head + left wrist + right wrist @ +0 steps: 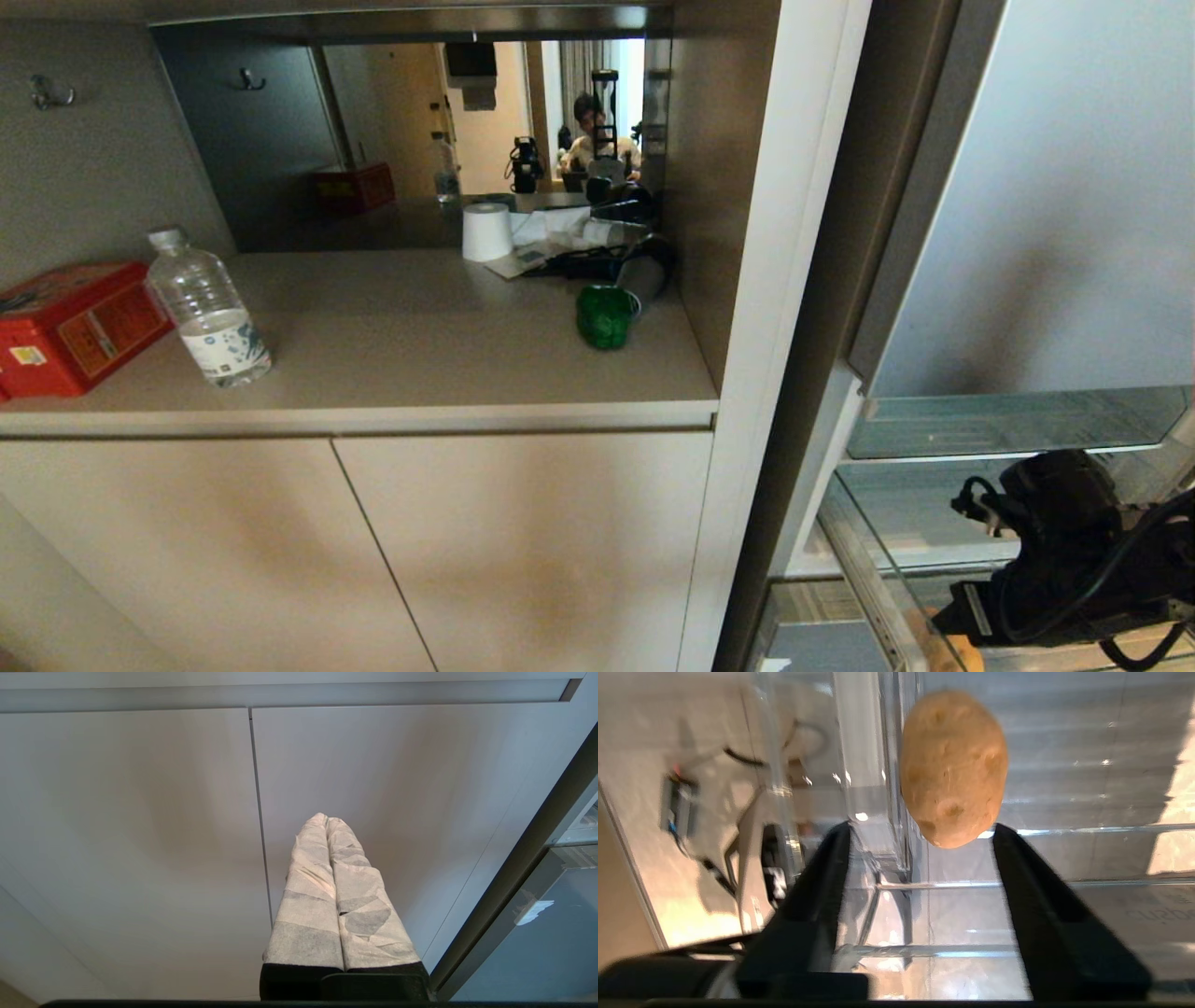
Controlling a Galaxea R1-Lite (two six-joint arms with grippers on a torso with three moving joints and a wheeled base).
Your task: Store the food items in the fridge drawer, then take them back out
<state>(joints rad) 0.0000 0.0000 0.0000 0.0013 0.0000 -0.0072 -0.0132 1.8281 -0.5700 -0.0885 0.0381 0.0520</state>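
The tan potato (953, 767) lies inside the open fridge drawer (952, 905), close to a clear glass wall. My right gripper (922, 829) is open, its black fingers (1031, 891) spread on either side of the potato's near end, with a gap between them and its sides. In the head view my right arm (1055, 551) reaches down into the drawer (864, 551) at the lower right, and an edge of the potato (954, 655) shows beneath it. The green bell pepper (605, 317) sits on the counter. My left gripper (326, 820) is shut and empty in front of cabinet doors.
On the counter (420, 355) stand a water bottle (207, 313), a red box (70, 322), a white paper roll (486, 231) and a dark hair dryer (635, 271) just behind the pepper. The tall fridge door (1046, 205) rises above the drawer. A mirror reflects a person.
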